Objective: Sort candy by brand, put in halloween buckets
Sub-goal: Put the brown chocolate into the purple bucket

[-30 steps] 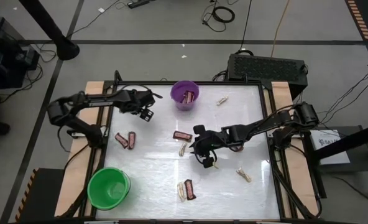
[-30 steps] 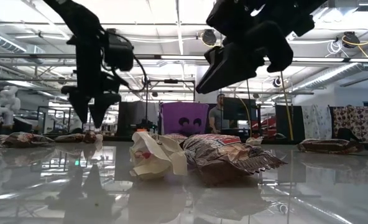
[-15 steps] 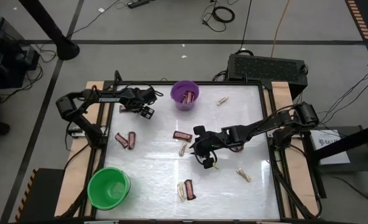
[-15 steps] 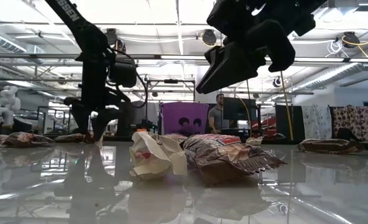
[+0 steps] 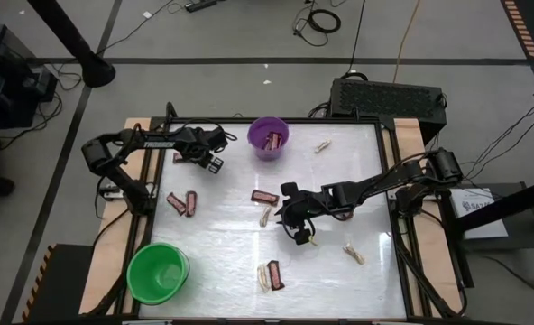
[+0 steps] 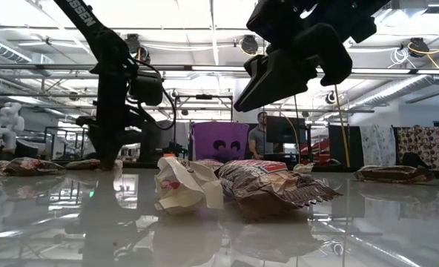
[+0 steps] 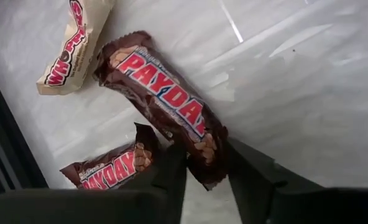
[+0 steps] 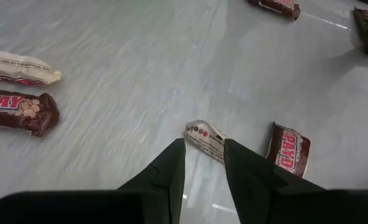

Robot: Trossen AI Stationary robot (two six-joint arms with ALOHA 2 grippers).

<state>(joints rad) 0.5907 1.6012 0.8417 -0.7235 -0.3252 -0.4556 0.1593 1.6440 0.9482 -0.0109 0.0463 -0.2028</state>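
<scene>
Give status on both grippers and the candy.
Left gripper closing on a PayDay bar at the table's far-left corner. Right gripper hovers mid-table, pale wrapper on the table below. Nothing blocking.

Left gripper (image 7: 206,163) now lower and about as far from the purple bucket (image 5: 269,136) as before, fingers narrowed around one end of a brown candy bar (image 7: 165,102)

Bright overhead ceiling lights glare across the glossy white table (image 5: 339,271), reflecting nearby candy sharply.

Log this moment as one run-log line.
left end effector: gripping PayDay bar end on table | right end effector: hovering above table centre | purple bucket: brown bar inside
</scene>
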